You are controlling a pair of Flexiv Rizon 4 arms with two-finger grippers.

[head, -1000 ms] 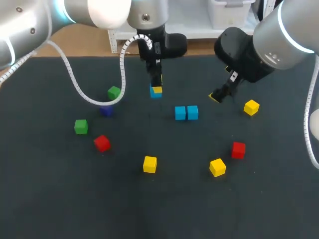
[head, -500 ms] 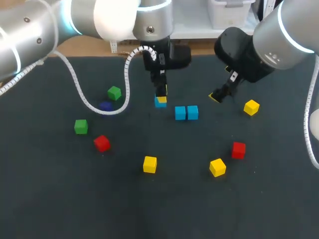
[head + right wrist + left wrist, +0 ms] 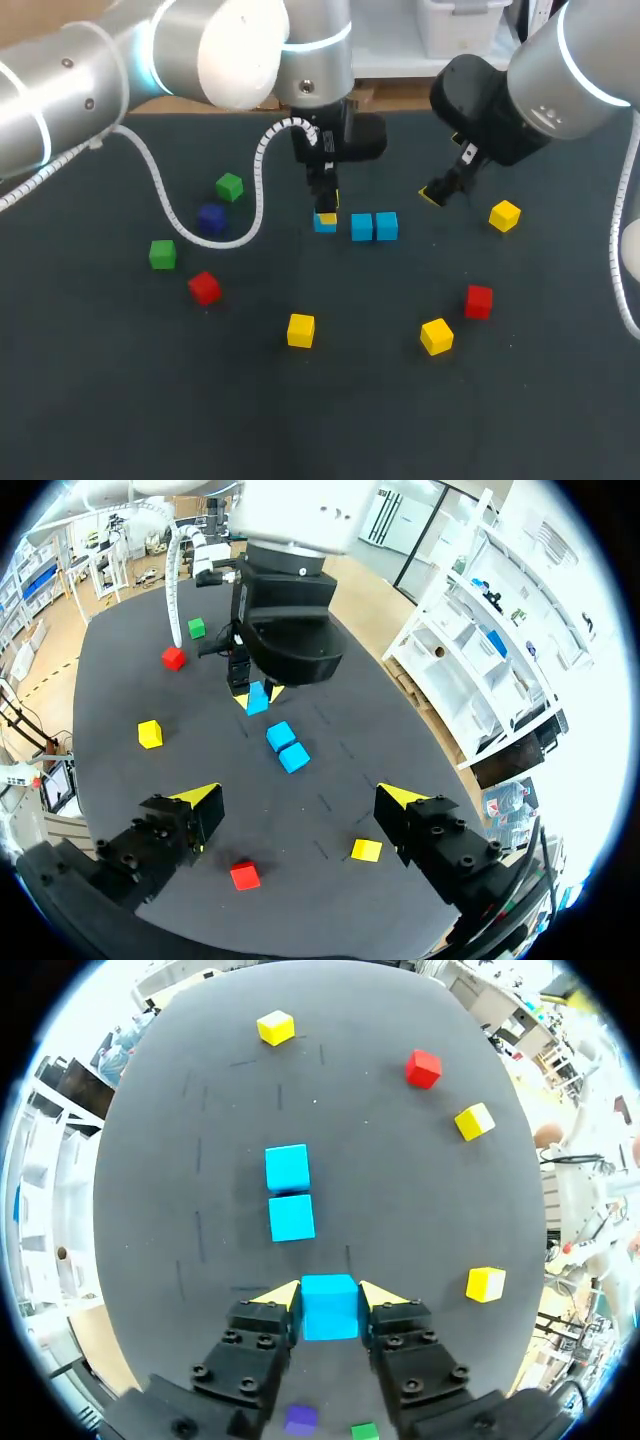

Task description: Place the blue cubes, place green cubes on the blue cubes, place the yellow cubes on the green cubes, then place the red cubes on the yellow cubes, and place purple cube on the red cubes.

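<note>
A: Head view, go.
B: Left gripper (image 3: 326,208) mid-bench, toward the far side, clamped on a blue cube (image 3: 325,224). The cube sits in line with the blue pair (image 3: 362,227), just beside it with a slim gap. Can't tell if it touches the bench (image 3: 120,400).
A: Right side?
B: Right gripper (image 3: 434,194) hangs above the far right, near a yellow cube (image 3: 504,215). Its spread isn't readable from here.
A: Loose cubes?
B: Green cube (image 3: 229,186) near the purple cube (image 3: 211,217). Second green (image 3: 162,254) beside a red cube (image 3: 204,288), all on the left. Second yellow (image 3: 301,330) front middle. Third yellow (image 3: 436,336) and second red (image 3: 478,301) front right. Each lies singly on the bench.
A: Left wrist view?
B: Blue cube between the yellow tips, both fingers pressed on its sides. Blue pair straight ahead, side by side, touching or nearly. All three in one row. Yellow and red cubes are scattered further ahead and off to the side.
A: Right wrist view?
B: Own fingers spread wide, nothing between them. A red and a yellow lie on the bench below the gap. Ahead, the left arm (image 3: 290,640) stands over the blue cube, with the blue pair between it and this gripper.
</note>
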